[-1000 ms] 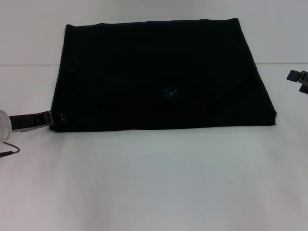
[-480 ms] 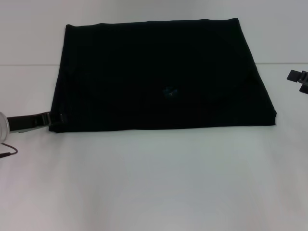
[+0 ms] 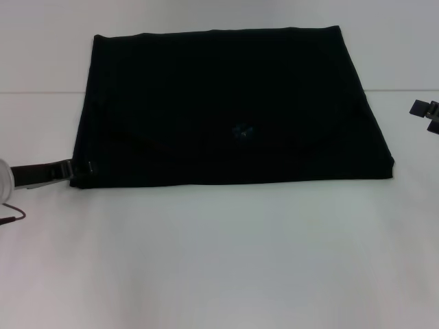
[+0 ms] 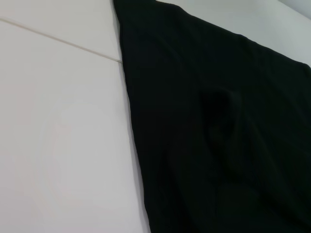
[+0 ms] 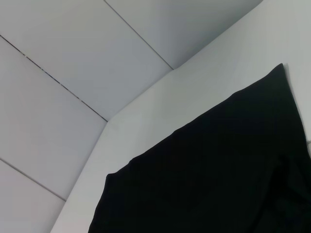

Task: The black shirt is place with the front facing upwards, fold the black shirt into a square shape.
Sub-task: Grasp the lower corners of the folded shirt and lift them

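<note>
At the shirt's near left corner, the left gripper lies low on the white table, tip touching the hem; whether it pinches cloth I cannot tell. The right gripper waits well off to the right. The black shirt lies flat, already a neat rectangle, probably awaiting another fold.

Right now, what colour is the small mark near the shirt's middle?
Blue-teal, on the otherwise plain black shirt; the head view shows the small mark best.
</note>
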Available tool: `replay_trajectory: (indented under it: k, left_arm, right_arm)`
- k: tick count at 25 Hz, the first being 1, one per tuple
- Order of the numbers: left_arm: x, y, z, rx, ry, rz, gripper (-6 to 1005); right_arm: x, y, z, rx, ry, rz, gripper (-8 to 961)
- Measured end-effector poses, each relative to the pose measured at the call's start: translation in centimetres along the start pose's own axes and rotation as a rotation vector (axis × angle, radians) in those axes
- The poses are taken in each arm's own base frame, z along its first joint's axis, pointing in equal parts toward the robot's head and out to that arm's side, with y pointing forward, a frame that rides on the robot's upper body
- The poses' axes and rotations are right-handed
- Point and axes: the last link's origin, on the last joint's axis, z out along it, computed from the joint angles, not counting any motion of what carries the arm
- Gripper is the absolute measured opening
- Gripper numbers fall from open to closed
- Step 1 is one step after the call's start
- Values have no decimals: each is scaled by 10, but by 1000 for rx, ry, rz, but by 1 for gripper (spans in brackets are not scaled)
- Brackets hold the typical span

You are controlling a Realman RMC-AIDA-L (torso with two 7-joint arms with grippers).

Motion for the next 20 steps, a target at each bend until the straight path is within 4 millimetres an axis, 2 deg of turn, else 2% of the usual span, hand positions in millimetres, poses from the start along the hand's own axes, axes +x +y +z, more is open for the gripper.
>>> replay_trajectory:
  k: [8,13,20]
  left_arm:
    - [0,7,6,5,-30,38,527]
    - [4,9,2,11,-8,28,480]
    - [1,14,7,16,-45,72,288]
  right_arm:
    - [-1,0,-1,0,-7,4,914]
    - [-1,0,-1,-3,-10,6,914]
    - [-1,-1,-3,-4,-15,10,914]
